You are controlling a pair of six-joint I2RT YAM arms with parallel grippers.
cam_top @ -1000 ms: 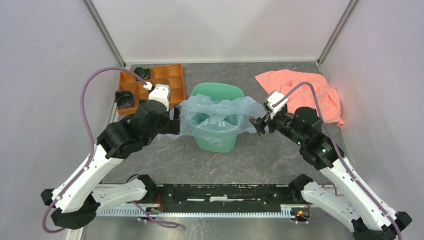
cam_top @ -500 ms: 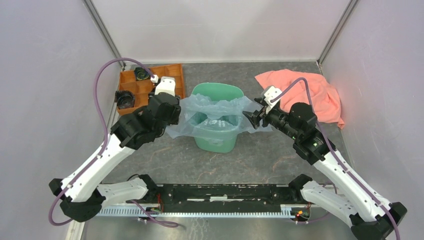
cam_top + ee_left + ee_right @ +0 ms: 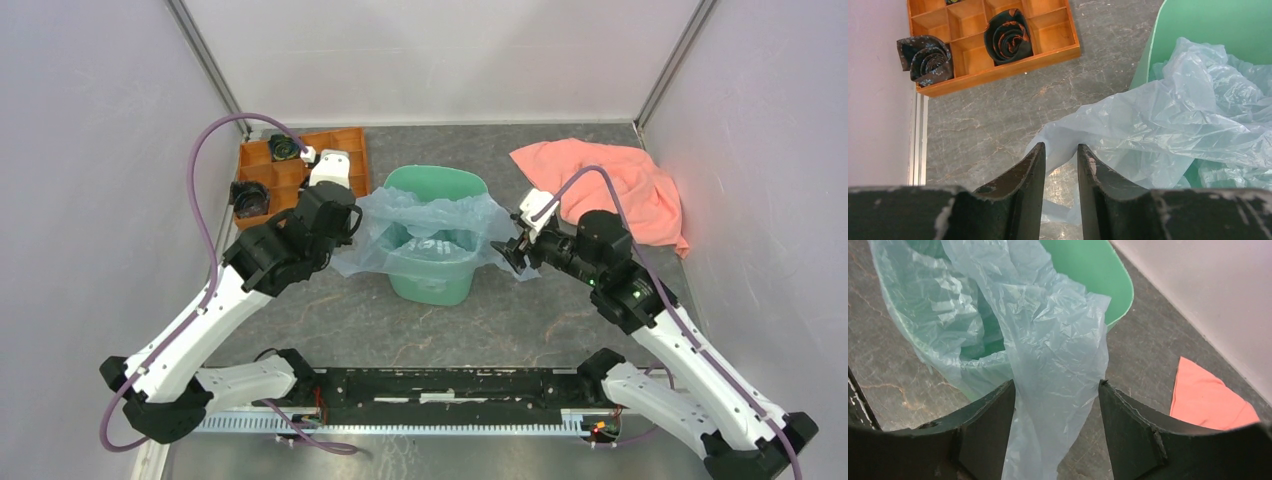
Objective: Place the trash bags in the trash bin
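Over the last second the left arm has swung toward the far side and its left pincer (image 3: 1061,150) has narrowed from wide to a slim gap, while the right pincer (image 3: 1056,385) has shifted only a little beside the bin. The trash bag (image 3: 430,215) lies draped across the mouth of the trash bin (image 3: 435,288), its long axis running left to right. Its middle sags inside and one flap spills over each side rim. The left flap sticks out in the air above the counter (image 3: 998,115), and its edge sits right at the left pincer's tips, in the slit between jaws that have not quite met. The right flap hangs straight down between the right pincer's jaws, which stand wide apart and clamp nothing. Each arm is nearest its own flap. Judging by this, the coming move depends on both ends being caught and carried inward over the rim.
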